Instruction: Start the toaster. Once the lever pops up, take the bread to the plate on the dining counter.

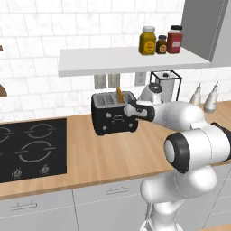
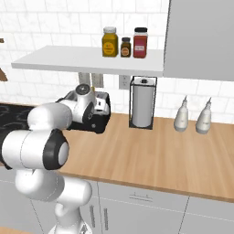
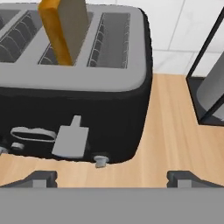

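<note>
1. Wood counter point(image 1: 113, 158) runs across the left base view, black stove point(image 1: 31, 151) set into it at nine o'clock.
2. White shelf point(image 2: 87, 59) hangs above on the tiled wall, three jars point(image 2: 125, 43) lined up on top.
3. Arm point(image 1: 180, 117) reaches in from four o'clock in the left base view, hand levelled at the toaster's front.
4. Paper towel roll point(image 2: 142, 103) stands in its black wire holder, at three o'clock of the toaster.
5. Toaster point(image 1: 114, 113), glossy black, sits on the counter against the wall, between stove and roll.
6. Two squeeze bottles point(image 2: 192, 116) stand side by side, well off at three o'clock of the roll.
7. Claw point(image 3: 112, 179) is spread wide and empty, both tips low in the hand view, just in front of the toaster, not touching.
8. Bread point(image 3: 65, 28) stands upright in a middle slot, top half poking out, twelve o'clock from the lever.
9. Lever point(image 3: 70, 140), a grey tab, sits low on the front face, knobs point(image 3: 101, 160) beside it.
</note>
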{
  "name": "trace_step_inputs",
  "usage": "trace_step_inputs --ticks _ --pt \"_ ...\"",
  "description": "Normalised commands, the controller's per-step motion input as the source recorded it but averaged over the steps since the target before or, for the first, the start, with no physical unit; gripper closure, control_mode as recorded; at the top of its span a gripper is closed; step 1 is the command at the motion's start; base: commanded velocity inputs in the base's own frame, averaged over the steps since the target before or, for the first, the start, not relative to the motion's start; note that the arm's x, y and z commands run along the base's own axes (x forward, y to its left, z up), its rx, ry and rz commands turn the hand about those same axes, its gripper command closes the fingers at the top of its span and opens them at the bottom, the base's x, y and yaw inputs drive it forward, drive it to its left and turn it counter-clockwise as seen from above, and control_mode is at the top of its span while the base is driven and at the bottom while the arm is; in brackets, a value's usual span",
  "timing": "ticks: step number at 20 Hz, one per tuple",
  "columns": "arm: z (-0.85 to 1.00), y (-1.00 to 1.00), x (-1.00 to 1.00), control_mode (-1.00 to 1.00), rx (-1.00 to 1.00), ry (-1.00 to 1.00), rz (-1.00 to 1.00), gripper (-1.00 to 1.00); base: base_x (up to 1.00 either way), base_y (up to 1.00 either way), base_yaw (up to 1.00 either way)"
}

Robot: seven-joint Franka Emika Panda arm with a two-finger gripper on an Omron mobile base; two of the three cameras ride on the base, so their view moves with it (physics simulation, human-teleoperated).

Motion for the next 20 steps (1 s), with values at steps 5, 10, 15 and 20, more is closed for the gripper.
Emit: trace_step_inputs --ticks 5,10,15,20 --pt "-0.27 0.0 0.32 -1.0 0.0 0.0 0.0 -1.0 0.0 0.0 0.0" --pt "-0.13 0.0 0.4 -1.0 0.0 0.0 0.0 -1.0 0.0 0.0 0.0" --pt "-0.11 0.0 0.43 -1.0 0.0 0.0 0.0 -1.0 0.0 0.0 0.0" --pt "-0.76 0.0 0.06 -1.0 -0.03 0.0 0.0 -1.0 0.0 0.0 0.0"
